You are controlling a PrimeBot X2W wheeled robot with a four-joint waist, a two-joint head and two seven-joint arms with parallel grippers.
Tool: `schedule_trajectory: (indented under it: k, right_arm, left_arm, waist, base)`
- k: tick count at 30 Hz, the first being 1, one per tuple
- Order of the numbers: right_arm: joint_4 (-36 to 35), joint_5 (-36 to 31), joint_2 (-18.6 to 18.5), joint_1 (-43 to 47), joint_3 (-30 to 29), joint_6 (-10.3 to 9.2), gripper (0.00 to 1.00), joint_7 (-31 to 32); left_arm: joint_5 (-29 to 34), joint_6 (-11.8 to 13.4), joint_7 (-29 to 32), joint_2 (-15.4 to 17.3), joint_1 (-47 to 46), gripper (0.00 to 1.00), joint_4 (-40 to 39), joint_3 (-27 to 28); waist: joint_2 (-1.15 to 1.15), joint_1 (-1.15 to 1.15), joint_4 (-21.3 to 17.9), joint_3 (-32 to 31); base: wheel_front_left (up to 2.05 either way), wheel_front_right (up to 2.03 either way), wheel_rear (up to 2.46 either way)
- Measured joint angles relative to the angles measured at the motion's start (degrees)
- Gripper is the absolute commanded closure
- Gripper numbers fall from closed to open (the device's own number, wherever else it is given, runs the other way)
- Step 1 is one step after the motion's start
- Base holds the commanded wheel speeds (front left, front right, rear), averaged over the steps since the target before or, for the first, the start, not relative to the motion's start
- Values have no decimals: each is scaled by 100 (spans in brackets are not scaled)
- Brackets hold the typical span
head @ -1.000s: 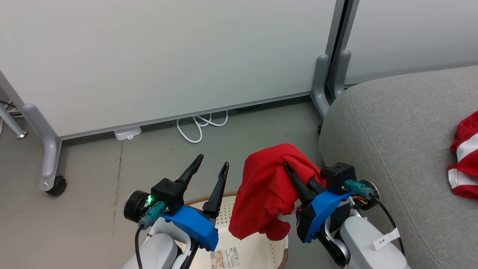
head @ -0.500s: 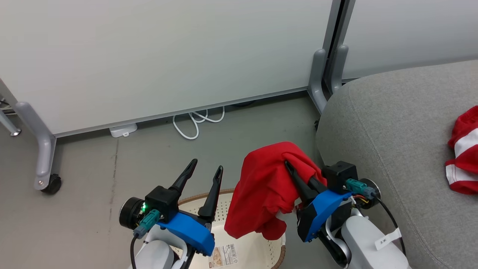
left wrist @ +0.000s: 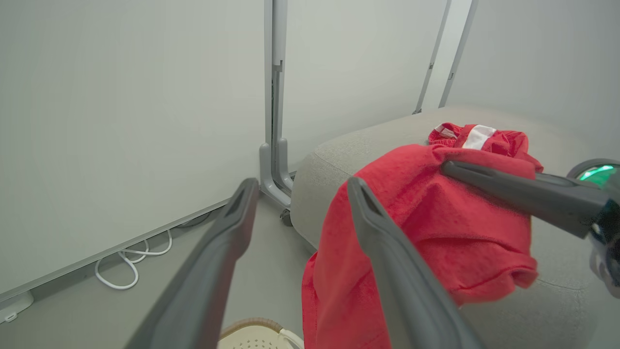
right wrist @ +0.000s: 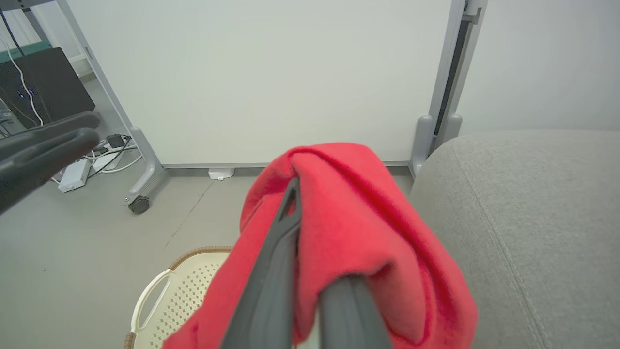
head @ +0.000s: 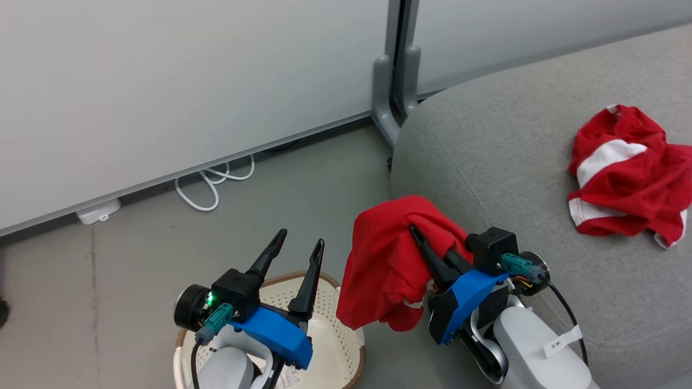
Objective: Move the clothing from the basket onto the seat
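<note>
At near centre of the head view, right hand pressed together on a red garment, pinching a fold at the top of the cloth. Fabric draped over one dark finger and hanging free down to a loose lower end with a sliver of white trim. Garment in the air between the basket on the left and the seat on the right, lower end just beside the basket's right rim and clear of its inside.

To the left, left hand spread wide, holding nothing, fingers pointing toward the far side above the basket.

Basket on the grey floor: cream perforated wall, brown woven-look rim, a white handle at the near left, part of a label inside at the near edge.

On the far right of the grey woven seat, second red garment lying crumpled, white bands showing, well apart from the held one.

Along the far side, pale partition panels joined at a grey post. At their foot, a looped white cable and a small white plug block on the floor.
</note>
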Motion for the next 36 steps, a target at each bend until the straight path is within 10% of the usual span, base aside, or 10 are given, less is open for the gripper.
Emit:
schedule_trajectory:
  k: [16,36]
  right_arm:
    - [4,85,-2,-23,-109,0,100,-115]
    - [-220,48,-5,196,-613,0,100,-268]
  left_arm:
    - [91,-33,0,-3,-117,0,-22,-125]
    - [-246,-34,1,204,-631,0,85,-711]
  waist:
    - [0,0,-1686,261]
    - [0,0,-1866,695]
  base:
    - [0,0,0]
    - [0,0,0]
